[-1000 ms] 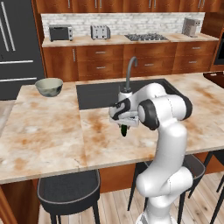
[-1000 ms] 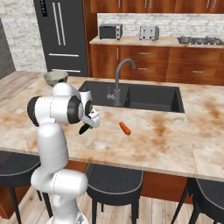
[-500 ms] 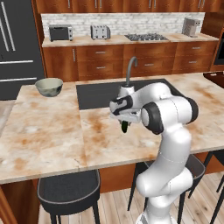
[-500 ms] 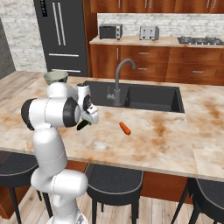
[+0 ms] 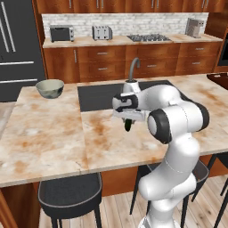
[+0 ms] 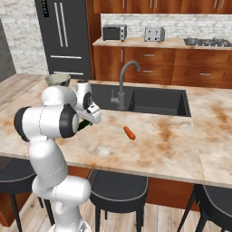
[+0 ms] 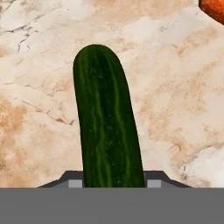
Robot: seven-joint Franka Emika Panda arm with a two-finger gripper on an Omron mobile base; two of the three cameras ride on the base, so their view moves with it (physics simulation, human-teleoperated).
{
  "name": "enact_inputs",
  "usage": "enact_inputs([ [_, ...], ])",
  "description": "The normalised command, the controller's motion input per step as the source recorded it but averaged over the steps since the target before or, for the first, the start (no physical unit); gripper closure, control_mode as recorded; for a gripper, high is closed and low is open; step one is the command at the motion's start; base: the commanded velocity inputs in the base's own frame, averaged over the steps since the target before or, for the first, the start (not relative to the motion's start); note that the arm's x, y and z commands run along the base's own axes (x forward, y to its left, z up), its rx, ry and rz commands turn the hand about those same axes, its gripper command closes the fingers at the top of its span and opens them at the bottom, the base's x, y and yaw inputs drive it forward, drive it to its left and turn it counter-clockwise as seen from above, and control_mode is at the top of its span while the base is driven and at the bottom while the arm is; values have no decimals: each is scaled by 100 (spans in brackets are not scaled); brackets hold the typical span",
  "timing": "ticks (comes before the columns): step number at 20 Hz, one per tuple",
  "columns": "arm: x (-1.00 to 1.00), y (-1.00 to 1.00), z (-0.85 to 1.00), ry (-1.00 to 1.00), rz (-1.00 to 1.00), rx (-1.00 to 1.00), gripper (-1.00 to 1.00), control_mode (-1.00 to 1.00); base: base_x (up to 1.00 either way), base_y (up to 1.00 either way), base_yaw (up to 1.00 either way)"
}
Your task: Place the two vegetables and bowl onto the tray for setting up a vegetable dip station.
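My gripper (image 5: 128,119) is shut on the slim dark green vegetable (image 5: 128,125), which hangs a little above the marble counter in front of the sink. In the hand view the green vegetable (image 7: 107,127) runs up from between the fingertips (image 7: 73,180). The orange carrot (image 6: 129,132) lies on the counter beyond the gripper (image 6: 87,118); its end shows as an orange shape (image 7: 214,8) in the hand view. The pale bowl (image 5: 49,87) stands at the island's far left, also seen behind my arm (image 6: 57,79). A dark reddish-brown tray corner (image 5: 221,80) shows at the right edge.
A dark sink (image 5: 102,95) with a grey faucet (image 6: 123,81) is sunk into the island behind the gripper. Black stools (image 5: 69,196) stand along the near edge. Cabinets, toaster, stove and fridge line the back wall.
The arm's elbow has swung outward and the hand has risen slightly with the green vegetable still in it. Carrot and bowl have not moved.
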Motion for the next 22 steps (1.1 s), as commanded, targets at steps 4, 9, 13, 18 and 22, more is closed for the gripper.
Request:
enact_inputs([
  [4,-19,0,31,13,6,0,100,-100,0,0,0],
  [9,-25,-12,26,6,14,3,100,-100,0,0,0],
  [13,-19,-8,21,9,13,8,100,-100,0,0,0],
  [18,-19,-1,24,4,12,2,100,-100,0,0,0],
  [22,-26,-4,30,0,15,3,100,-100,0,0,0],
])
